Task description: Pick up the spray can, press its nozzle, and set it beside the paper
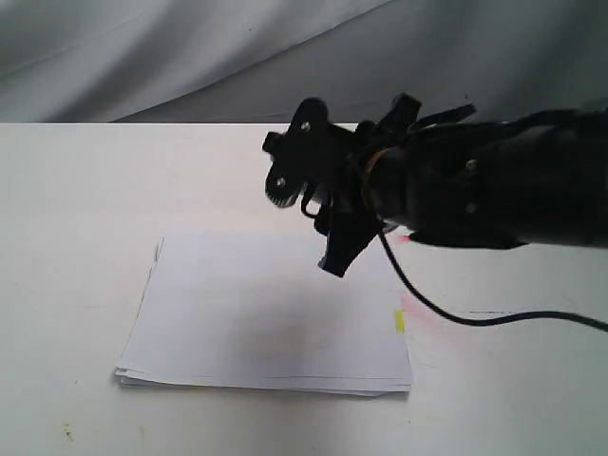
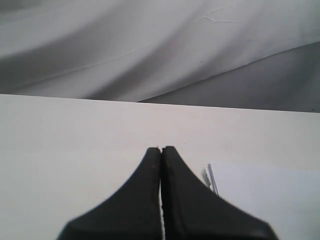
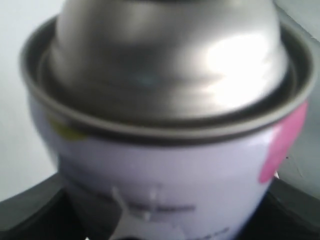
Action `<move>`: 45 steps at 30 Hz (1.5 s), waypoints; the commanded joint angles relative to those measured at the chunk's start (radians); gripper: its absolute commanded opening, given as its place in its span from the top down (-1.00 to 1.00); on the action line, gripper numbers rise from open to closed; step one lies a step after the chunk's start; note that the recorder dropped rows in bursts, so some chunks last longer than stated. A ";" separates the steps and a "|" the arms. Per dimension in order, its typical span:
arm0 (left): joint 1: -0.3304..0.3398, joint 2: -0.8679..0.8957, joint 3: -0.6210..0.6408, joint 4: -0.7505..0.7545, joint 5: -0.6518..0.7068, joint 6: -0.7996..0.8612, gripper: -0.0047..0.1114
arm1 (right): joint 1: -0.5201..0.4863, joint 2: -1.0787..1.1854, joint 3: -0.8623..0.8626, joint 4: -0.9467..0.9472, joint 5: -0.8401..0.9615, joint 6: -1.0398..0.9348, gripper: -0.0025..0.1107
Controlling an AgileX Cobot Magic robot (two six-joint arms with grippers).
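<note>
The spray can (image 3: 165, 165) fills the right wrist view, showing a silver domed shoulder, a rolled rim, a white printed label and a pink patch. My right gripper (image 3: 160, 222) is shut on its body, with a black finger on either side. The nozzle is out of view. In the exterior view the right arm and gripper (image 1: 334, 249) hang over the far right part of the paper (image 1: 256, 313), and the can is hidden behind them. The paper is a white stack with a small yellow tab (image 1: 399, 321). My left gripper (image 2: 161, 150) is shut and empty, well above the table beside a corner of the paper (image 2: 270, 192).
The white table (image 1: 76, 209) runs back to a grey draped cloth (image 1: 190, 47). A black cable (image 1: 475, 320) trails from the right arm across the table to the right of the paper. A faint pink smear (image 1: 423, 318) marks the tabletop by the yellow tab.
</note>
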 commanded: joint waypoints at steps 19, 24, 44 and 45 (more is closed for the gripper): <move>0.002 -0.006 0.004 -0.007 -0.002 -0.004 0.92 | 0.066 0.128 -0.007 -0.390 0.164 0.236 0.96; 0.002 -0.006 0.004 -0.007 -0.002 -0.004 0.92 | 0.066 0.128 -0.007 -0.390 0.112 0.236 0.96; 0.002 -0.006 0.004 -0.007 -0.002 -0.004 0.92 | 0.066 0.128 -0.007 -0.390 0.051 0.222 0.96; 0.002 -0.006 0.004 -0.007 -0.002 -0.004 0.92 | 0.066 0.128 -0.007 -0.390 0.051 0.222 0.96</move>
